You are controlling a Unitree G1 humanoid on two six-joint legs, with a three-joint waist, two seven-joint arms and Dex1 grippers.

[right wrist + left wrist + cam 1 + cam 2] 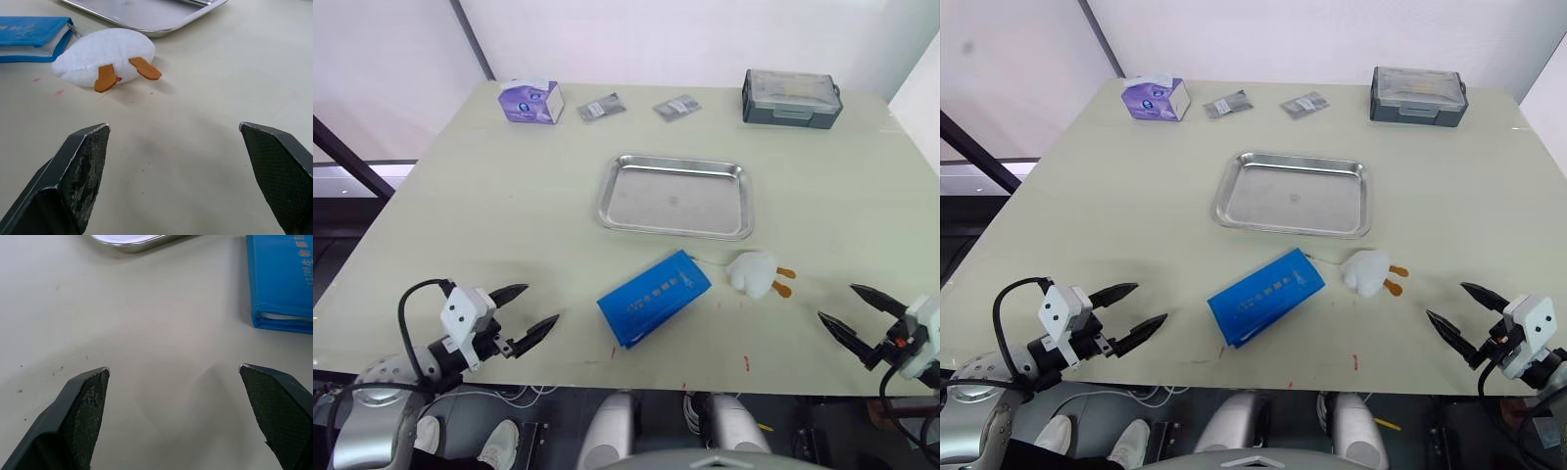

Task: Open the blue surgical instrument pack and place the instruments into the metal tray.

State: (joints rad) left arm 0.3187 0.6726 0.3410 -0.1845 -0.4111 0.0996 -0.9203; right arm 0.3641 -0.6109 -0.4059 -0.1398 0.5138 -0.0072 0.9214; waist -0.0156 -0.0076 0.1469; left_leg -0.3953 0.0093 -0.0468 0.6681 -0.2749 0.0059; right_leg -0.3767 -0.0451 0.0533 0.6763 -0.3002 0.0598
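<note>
- Blue surgical instrument pack (654,297): head views; closed, flat on the table (489,196), lying at an angle near the front edge, just in front of the metal tray (674,196) and apart from it. White plush toy with orange feet (754,273) just beside the pack's right end. Along the far edge: purple-white tissue box (530,101), two small grey packets (601,108), grey lidded plastic box (790,96).
- Left gripper (534,311): head views; at the front-left of the table, fingers spread apart, empty, well to the left of the pack.
- Right gripper (850,308): head views; at the front-right edge, fingers spread apart, empty, right of the plush toy.
- Left wrist view: both black fingertips (88,401) wide apart over bare tabletop; pack's edge ahead to one side, tray's rim beyond.
- Right wrist view: fingertips (85,164) wide apart over bare tabletop; plush toy ahead, feet toward the camera; pack's corner and tray behind it.
</note>
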